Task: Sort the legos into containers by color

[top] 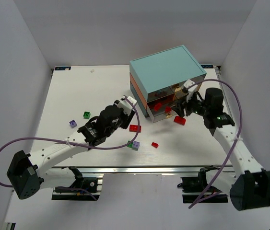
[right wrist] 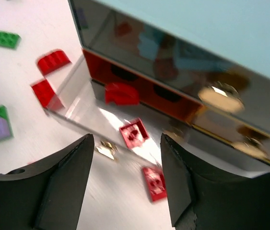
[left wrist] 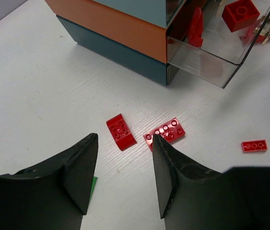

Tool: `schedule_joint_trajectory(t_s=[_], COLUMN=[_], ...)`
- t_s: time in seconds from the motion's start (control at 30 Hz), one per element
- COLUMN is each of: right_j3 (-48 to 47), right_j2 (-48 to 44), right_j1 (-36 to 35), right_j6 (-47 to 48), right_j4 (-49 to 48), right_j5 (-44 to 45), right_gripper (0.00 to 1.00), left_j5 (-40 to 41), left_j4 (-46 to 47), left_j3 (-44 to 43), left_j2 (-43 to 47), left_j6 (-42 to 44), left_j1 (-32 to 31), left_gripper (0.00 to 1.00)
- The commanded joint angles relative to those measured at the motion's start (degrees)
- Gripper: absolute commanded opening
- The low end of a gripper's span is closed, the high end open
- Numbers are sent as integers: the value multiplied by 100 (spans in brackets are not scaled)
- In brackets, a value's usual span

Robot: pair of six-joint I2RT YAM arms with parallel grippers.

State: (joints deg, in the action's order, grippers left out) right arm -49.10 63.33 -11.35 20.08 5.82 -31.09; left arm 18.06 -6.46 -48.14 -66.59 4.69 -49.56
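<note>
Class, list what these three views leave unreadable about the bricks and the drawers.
- Left wrist view: green brick mostly hidden behind a finger; shape unknown.
- Right wrist view: blur and glare on the upper drawer front hide its contents.
- Top view: right gripper covers part of the open drawer.

left gripper (left wrist: pixel 125 153): jaws apart | right gripper (right wrist: pixel 127 153): jaws apart

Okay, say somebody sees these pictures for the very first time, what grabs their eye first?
The boxy chest with a pale teal top stands at the far right of the table, with one clear drawer pulled out and red bricks inside. A flat red brick and a curved one lie just ahead of the open left gripper. The right gripper is open too, close over the drawer.
</note>
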Motion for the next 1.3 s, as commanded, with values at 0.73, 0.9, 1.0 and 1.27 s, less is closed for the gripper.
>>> schedule_joint_trajectory(t_s=[0.73, 0.9, 1.0, 1.27], right_j3=[789, 604, 560, 489], right_j2=[1962, 2359, 2517, 2799], right_j1=[1461, 1461, 1461, 1461], right_j6=[4321, 4189, 4118, 4241], right_j4=[358, 25, -116, -301], right_j5=[-714, -548, -556, -714], right_gripper=[82, 84, 84, 76], left_j5=[4, 4, 4, -5], left_j4=[4, 4, 13, 31], left_j3=[-29, -37, -29, -20], left_j2=[489, 480, 489, 498], left_j6=[50, 67, 67, 76], left_j1=[25, 25, 25, 25], left_gripper=[61, 62, 62, 62])
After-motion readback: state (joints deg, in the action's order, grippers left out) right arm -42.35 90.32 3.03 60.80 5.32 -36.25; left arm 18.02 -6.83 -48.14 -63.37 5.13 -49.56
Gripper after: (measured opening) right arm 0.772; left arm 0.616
